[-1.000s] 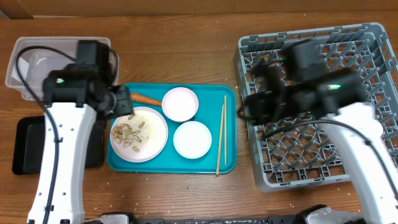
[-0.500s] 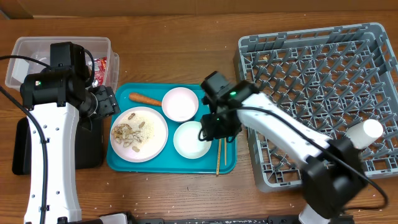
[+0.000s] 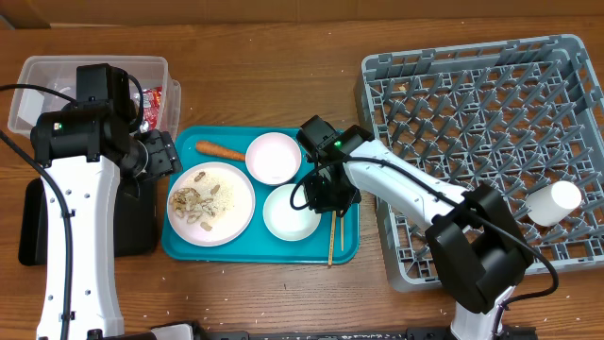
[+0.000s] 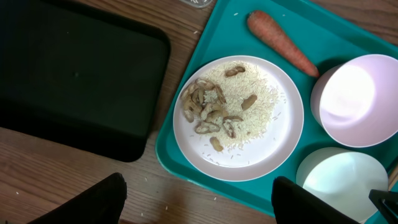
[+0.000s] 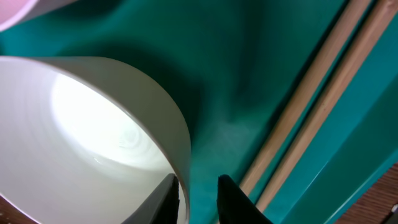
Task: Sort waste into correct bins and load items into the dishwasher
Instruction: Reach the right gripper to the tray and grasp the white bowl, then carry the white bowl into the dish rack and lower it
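Grey dish rack [image 3: 472, 104] across the right of the overhead frame, teal tray [image 3: 255, 253] at centre. Toward the tray's lower right, white bowl [image 3: 288, 215], just beside the chopsticks [image 3: 332, 241]. Probably light, rigid, glazed and slippery, and liable to chip against rack pegs. Best taken by the thin rim wall, one finger inside and one outside. Right gripper [image 5: 198, 194] placed just so at the bowl's right edge, slightly parted, not yet clenched on the wall. Left gripper [image 4: 199, 208] spread wide and empty, at the tray's left edge.
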Controlling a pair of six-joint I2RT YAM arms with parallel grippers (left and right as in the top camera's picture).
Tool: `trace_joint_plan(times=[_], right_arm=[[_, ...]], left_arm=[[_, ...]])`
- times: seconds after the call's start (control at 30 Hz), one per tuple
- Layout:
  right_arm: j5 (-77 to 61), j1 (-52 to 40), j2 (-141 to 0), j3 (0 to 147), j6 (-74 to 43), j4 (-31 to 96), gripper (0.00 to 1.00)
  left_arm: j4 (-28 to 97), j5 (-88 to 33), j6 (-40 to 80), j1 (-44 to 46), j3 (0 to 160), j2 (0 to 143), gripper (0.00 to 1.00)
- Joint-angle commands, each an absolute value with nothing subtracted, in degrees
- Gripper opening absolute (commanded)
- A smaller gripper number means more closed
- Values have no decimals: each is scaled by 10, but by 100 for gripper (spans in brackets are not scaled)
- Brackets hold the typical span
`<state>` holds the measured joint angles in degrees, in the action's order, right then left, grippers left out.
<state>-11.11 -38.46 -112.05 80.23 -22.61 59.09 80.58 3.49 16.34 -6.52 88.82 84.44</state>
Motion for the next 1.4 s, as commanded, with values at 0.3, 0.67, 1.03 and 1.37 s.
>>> trace_joint_plan(times=[0.3, 0.67, 1.03, 1.37], right_arm=[[-103, -386, -1122, 769, -232, 562, 4], [6, -363, -1065, 862, -232, 652, 4], [421, -270, -907, 962, -223, 672, 4], [533, -80, -920, 941, -226, 607, 4]], left_arm=[[806, 34, 167, -68, 893, 843, 76], [808, 34, 167, -68, 893, 843, 76], [804, 34, 167, -68, 893, 843, 76], [802, 34, 167, -68, 893, 843, 77]])
